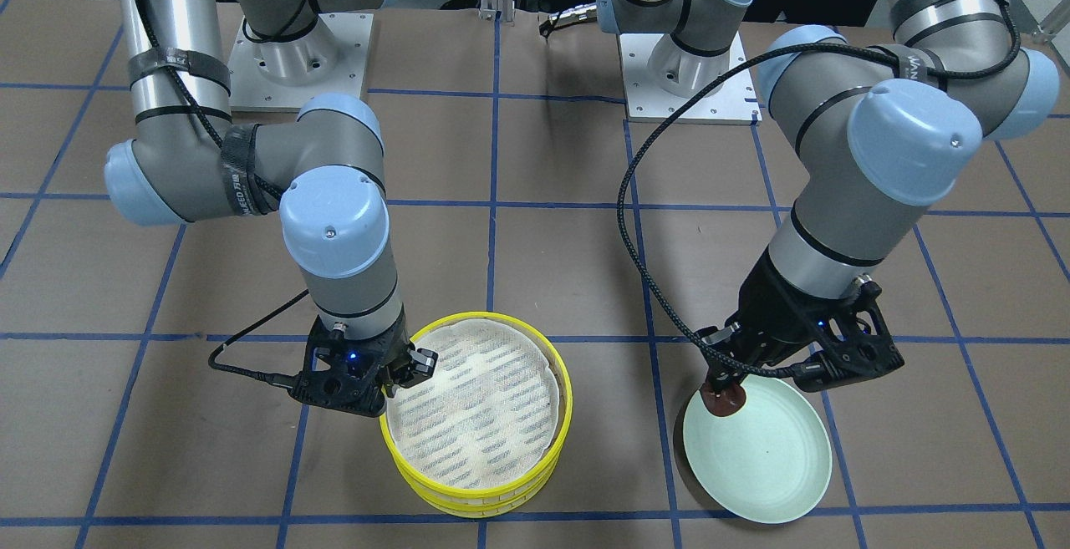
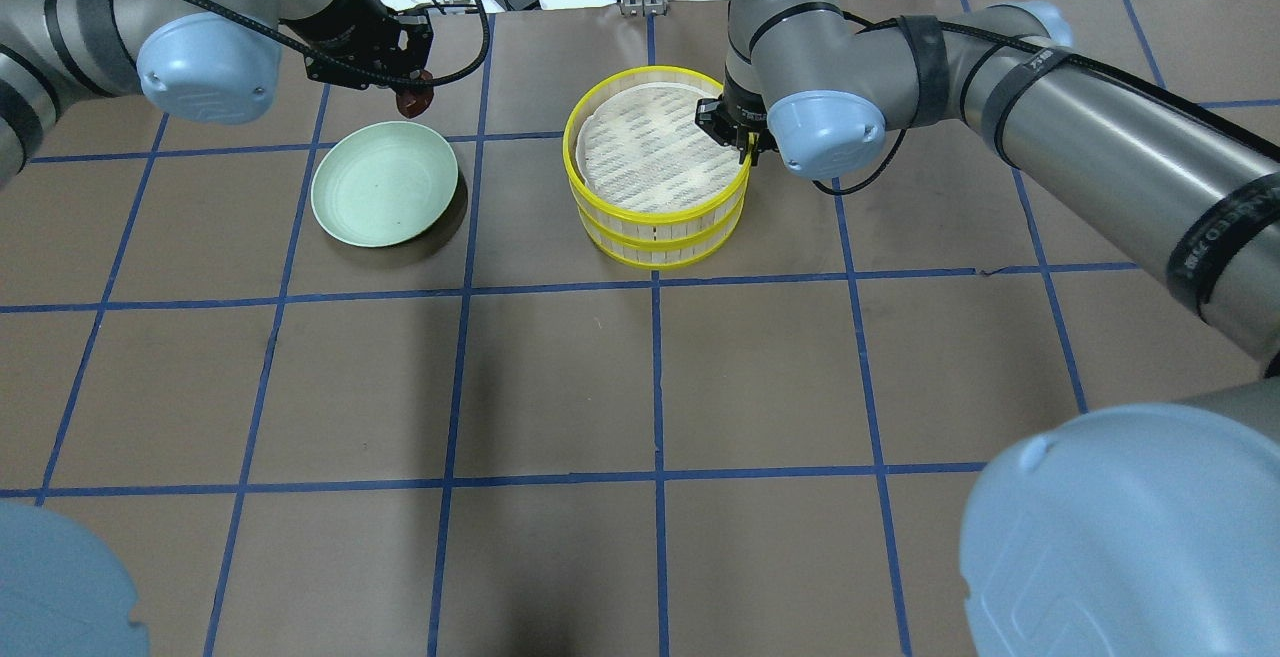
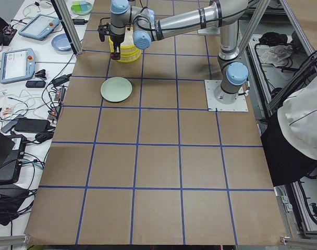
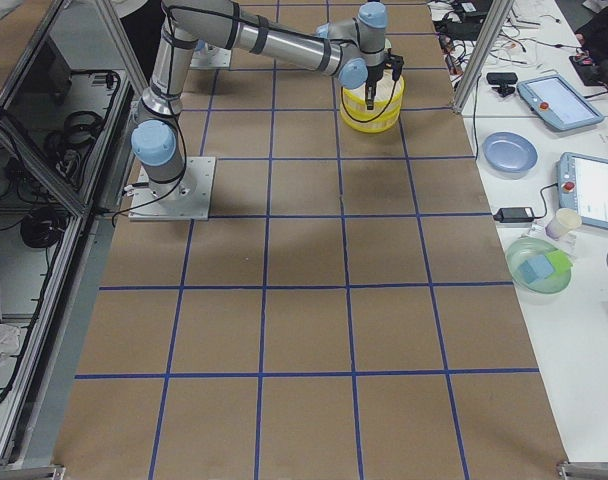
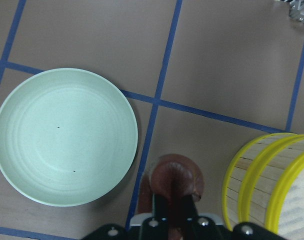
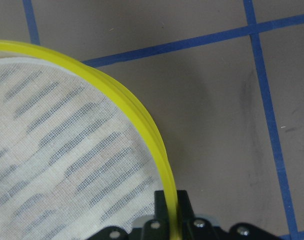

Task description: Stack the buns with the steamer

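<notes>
My left gripper (image 5: 174, 200) is shut on the dark reddish-brown bun (image 5: 176, 180) and holds it above the table, between the plate and the steamer. It also shows in the overhead view (image 2: 411, 99). The pale green plate (image 5: 64, 137) lies empty beside it. The yellow steamer (image 2: 655, 227) is two stacked tiers with a white cloth liner (image 1: 472, 411) on top. My right gripper (image 6: 170, 202) is shut on the steamer's top rim (image 6: 142, 117), at its edge in the overhead view (image 2: 738, 135). The cream-white bun is out of view.
The two arm bases (image 1: 301, 64) stand at the table's robot side. A black cable (image 1: 644, 273) loops beside the left arm. A side bench holds a blue plate (image 4: 509, 152), tablets and a green bowl (image 4: 539, 265).
</notes>
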